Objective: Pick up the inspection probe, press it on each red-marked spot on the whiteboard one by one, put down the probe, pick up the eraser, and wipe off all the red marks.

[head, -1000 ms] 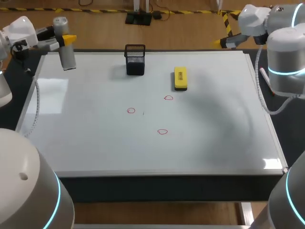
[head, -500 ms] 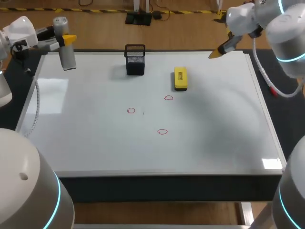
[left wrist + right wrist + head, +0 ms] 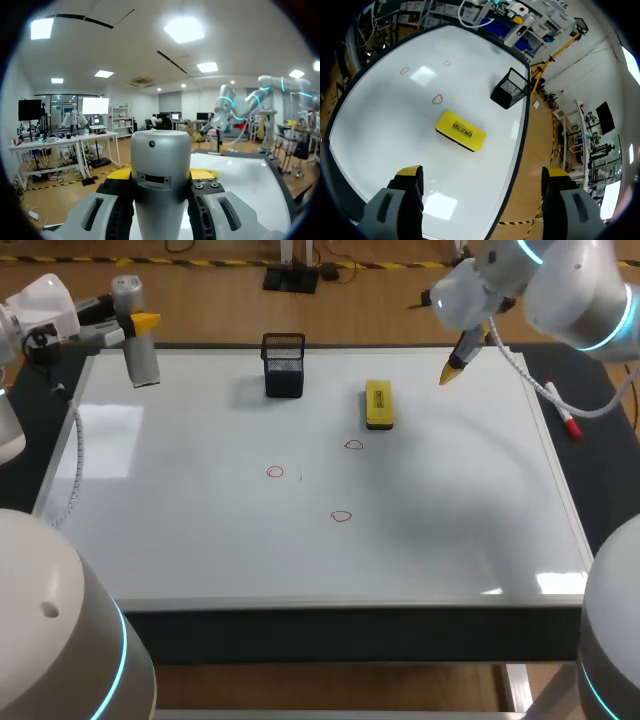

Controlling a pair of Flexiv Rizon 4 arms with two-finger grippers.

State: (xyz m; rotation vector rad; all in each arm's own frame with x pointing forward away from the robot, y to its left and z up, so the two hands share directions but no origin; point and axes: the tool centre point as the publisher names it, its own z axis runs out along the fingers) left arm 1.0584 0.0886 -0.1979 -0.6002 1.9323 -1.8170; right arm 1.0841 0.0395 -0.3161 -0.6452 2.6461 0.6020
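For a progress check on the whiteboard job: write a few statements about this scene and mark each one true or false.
1. The left gripper holds the inspection probe. True.
2. The right gripper is shut on the eraser. False: it is open and empty, and the eraser lies on the whiteboard.
3. Three red marks are on the whiteboard. True.
4. The eraser lies inside the black mesh holder. False: it lies on the board beside the holder.
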